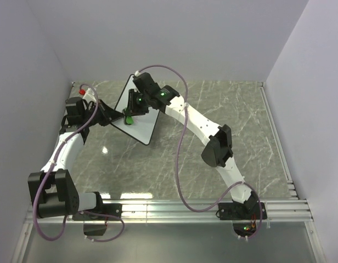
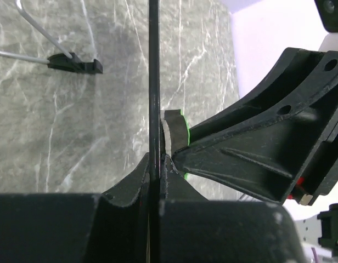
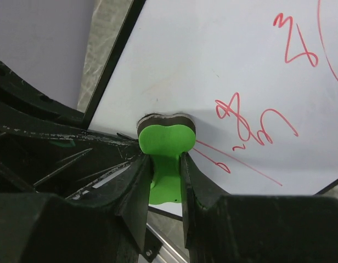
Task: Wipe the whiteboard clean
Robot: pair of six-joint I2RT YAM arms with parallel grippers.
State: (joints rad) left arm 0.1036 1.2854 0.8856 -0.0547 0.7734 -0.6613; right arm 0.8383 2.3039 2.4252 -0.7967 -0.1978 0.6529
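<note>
Upper left-centre in the top view, the whiteboard point(image 1: 148, 125) was pinched by its edge in the clenched left gripper point(image 2: 156, 175), while the right gripper point(image 3: 164, 164), grasping the green eraser point(image 3: 164, 139), pressed it against the board, red scribbles point(image 3: 251, 123) lying rightward in its wrist view.

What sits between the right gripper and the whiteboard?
The green eraser, pinched by the right gripper, its pad against the whiteboard; clearest in the right wrist view.

Above table point(image 1: 240, 109), upper left-centre: whiteboard point(image 1: 144, 125); eraser point(image 3: 164, 139) against its face; left gripper point(image 2: 156, 170) at left edge.
</note>
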